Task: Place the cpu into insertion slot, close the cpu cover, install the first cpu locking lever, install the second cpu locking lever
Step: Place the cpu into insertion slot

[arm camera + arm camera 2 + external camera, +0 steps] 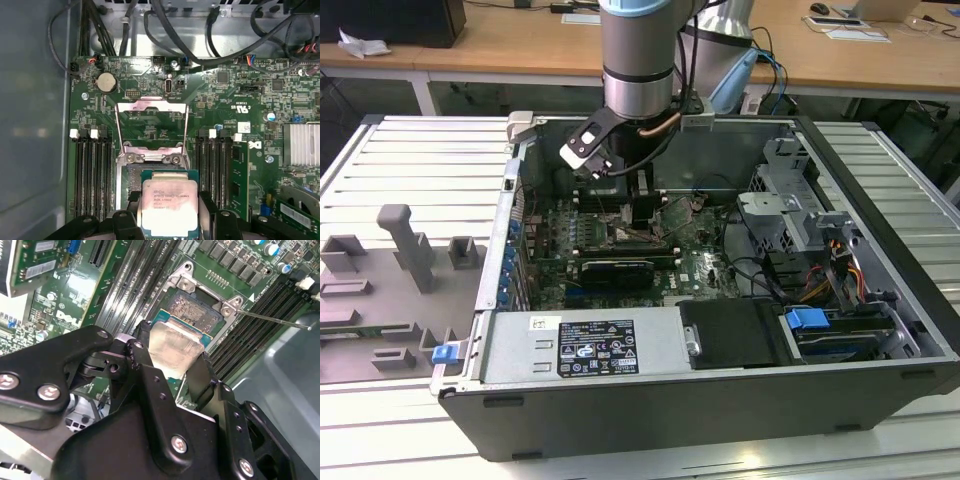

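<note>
My fingers [207, 212] are clamped on the cpu [169, 207], one on each of two opposite edges, with its silvery top facing up toward the wrist. In the exterior view I am reaching down into the open computer case [880, 250], low over the middle of the green motherboard [705, 265].

The insertion slot [196, 307] lies directly beneath the chip and slightly ahead of it. In the second wrist view a strip of the socket's dark contact field shows past the chip's far edge, on the side where the cover hinges. The chip's edges run roughly parallel to the socket's rim, so the gap that matters is a small offset toward the hinge plus the drop. I cannot tell whether the chip already touches the socket.

The cpu cover [151, 125] is swung open and lies back beyond the socket, between the banks of memory slots [91, 170]. A thin locking lever [272, 320] stands out to one side, clear of the socket.
</note>
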Motion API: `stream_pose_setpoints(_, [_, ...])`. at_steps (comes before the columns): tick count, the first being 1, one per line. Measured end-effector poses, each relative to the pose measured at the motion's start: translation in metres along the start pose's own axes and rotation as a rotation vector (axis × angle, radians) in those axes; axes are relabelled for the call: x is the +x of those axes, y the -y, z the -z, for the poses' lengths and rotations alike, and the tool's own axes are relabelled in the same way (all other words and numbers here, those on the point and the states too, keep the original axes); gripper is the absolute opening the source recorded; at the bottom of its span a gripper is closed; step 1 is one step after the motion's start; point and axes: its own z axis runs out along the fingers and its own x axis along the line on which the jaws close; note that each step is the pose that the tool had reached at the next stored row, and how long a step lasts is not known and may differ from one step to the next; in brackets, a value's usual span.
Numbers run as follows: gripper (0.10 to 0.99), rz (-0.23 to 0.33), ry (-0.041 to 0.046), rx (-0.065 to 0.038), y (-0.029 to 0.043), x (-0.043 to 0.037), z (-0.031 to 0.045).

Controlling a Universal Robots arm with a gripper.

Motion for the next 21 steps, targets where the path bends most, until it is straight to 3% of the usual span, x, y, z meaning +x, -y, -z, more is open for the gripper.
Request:
stream_pose_setpoints(5, [0.537,0.001,0.0001,0.000,0.0046,0.0008,-0.0035])
stream_pose_setpoints(21, [0.537,0.003,-0.0001,0.000,0.0080,0.0082,-0.0213])
